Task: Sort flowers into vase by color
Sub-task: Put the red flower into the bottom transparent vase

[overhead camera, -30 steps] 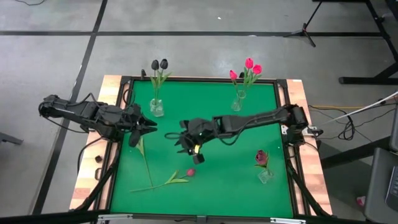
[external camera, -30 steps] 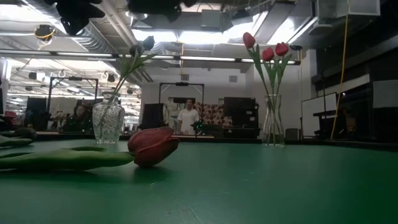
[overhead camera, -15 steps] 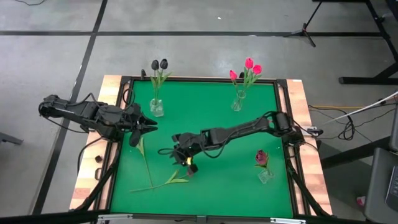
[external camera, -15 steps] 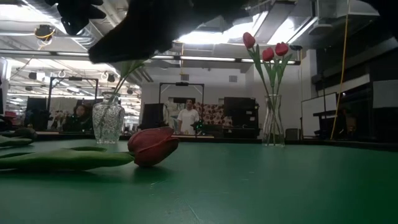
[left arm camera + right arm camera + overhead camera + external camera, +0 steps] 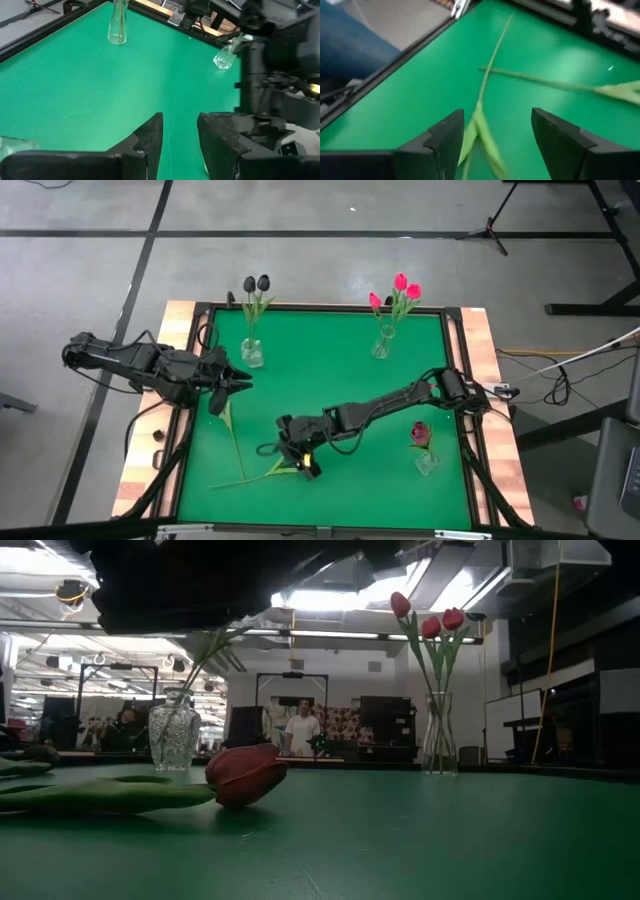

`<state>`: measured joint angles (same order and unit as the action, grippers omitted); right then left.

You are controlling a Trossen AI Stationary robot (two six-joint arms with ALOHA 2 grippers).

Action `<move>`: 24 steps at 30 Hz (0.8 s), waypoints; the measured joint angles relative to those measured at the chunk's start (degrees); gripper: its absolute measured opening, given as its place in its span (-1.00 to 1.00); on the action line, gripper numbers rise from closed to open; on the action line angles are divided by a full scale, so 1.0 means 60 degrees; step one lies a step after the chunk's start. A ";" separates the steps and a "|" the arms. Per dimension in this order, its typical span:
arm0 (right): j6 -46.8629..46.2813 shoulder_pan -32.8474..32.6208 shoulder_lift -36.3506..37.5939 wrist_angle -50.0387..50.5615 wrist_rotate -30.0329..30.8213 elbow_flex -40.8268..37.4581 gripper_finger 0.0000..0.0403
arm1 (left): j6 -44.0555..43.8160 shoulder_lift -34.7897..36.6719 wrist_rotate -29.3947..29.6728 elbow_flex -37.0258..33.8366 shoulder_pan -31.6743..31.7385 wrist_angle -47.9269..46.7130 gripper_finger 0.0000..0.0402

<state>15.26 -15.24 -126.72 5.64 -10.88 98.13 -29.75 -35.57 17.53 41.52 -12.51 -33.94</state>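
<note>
While I have the right gripper (image 5: 297,456) low over the front-left part of the green table (image 5: 340,360), I see plenty of bare mat around it; the nearest rim is the front one, and the left edge is farther off. My fingers (image 5: 445,137) stand apart with nothing between them, only a green stem (image 5: 490,65) and leaf on the mat beyond. The left gripper (image 5: 236,380) waits at the left edge, just in front of the vase with black tulips (image 5: 254,320), its jaws parted and empty.

Two loose tulips (image 5: 240,450) lie on the mat under and beside my right gripper. One stem runs front to back from near the left gripper; the other lies roughly left to right and crosses it near the front. From table height the second one's dark red bud (image 5: 245,774) rests on its side, pointing right, with a leaf (image 5: 100,795) trailing left.

At the back right stands a vase of pink-red tulips (image 5: 392,315), upright. Near the right edge a small vase with a maroon tulip (image 5: 422,442) stands well apart.
</note>
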 joint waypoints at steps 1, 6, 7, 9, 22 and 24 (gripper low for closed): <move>-0.0005 -0.0057 0.0004 0.0178 0.0173 0.0000 0.13 | -0.0054 -0.0013 -0.0026 0.0000 -0.0003 -0.0036 -0.41; 0.0265 -0.0030 0.0298 0.1628 0.1005 0.0201 0.07 | -0.0847 -0.0331 -0.1054 0.0000 -0.0015 -0.0398 -0.41; 0.0411 0.0036 0.0373 0.1997 0.1199 0.0398 0.06 | -0.1104 -0.0447 -0.1122 0.0000 -0.0024 -0.0543 -0.41; 0.0553 0.0189 0.0437 0.2940 0.1558 0.0938 0.04 | -0.1621 -0.0705 -0.1161 -0.0009 -0.0110 -0.0926 -0.41; 0.0793 0.1634 0.0428 0.9692 0.2035 0.4953 0.04 | -0.4321 -0.2681 -0.1255 -0.0015 -0.1605 -0.1224 -0.41; 0.0770 0.1904 0.0415 1.0985 0.2033 0.5626 0.04 | -0.4868 -0.3040 -0.1169 -0.0015 -0.1961 -0.1146 -0.41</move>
<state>19.89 -3.81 -124.22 71.55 1.32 131.88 -58.96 -53.81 10.52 41.43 -24.28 -40.81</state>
